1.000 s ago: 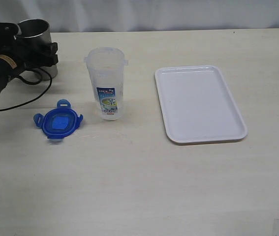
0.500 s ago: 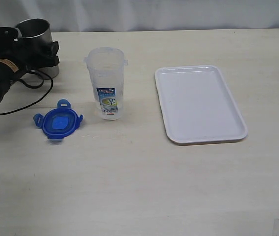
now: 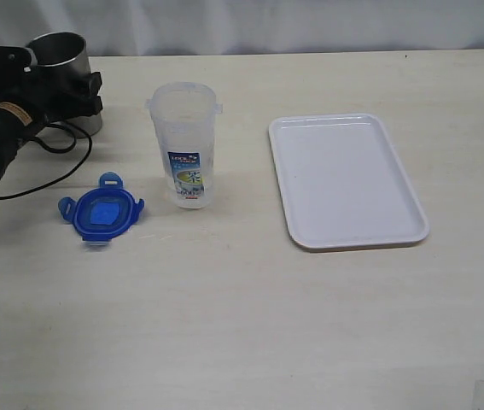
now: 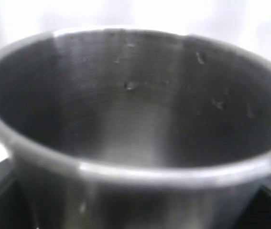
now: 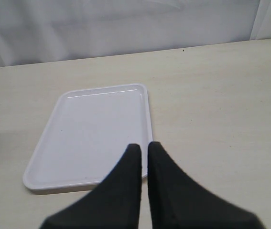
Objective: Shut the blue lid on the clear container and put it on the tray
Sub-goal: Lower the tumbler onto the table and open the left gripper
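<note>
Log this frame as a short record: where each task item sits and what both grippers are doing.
blue lid: flat on table, beside container, not fitted
clear container: upright, open-topped, left of tray
tray: bare
left gripper: at steel cup, grip unclear
right gripper: shut, empty, tray ahead of it

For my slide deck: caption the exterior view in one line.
Lidless clear container stands between blue lid and white tray; left gripper at steel cup.

blue lid (image 3: 101, 213), clear container (image 3: 185, 128), white tray (image 3: 348, 181), silver cup (image 3: 61, 53)
</note>
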`<state>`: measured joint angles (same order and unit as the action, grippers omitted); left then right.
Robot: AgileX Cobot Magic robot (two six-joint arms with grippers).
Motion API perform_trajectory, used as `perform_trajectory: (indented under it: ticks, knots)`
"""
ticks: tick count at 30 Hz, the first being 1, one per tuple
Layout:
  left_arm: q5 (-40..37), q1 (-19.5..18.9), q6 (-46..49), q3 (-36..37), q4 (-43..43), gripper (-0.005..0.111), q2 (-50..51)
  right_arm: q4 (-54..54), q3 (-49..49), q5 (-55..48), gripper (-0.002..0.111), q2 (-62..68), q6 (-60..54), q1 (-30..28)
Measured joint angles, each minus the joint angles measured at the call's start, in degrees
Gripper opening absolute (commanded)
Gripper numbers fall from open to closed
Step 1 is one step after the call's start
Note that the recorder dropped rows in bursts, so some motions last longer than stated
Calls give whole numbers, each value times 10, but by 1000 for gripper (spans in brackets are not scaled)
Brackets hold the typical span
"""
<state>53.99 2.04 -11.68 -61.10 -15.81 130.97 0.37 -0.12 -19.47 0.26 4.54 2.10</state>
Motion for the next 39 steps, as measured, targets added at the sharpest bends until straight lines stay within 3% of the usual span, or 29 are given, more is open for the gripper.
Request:
perform_trajectory:
  ticks: [3,31,39]
  knots:
    - [0,0,8,0,0,85,0,0,0,0,5,0,0,0]
    - [-51,0,14,0,0,85,0,0,0,0,5,0,0,0]
    - [-3,0,28,36,0,85,-4,0,0,0,5,0,0,0]
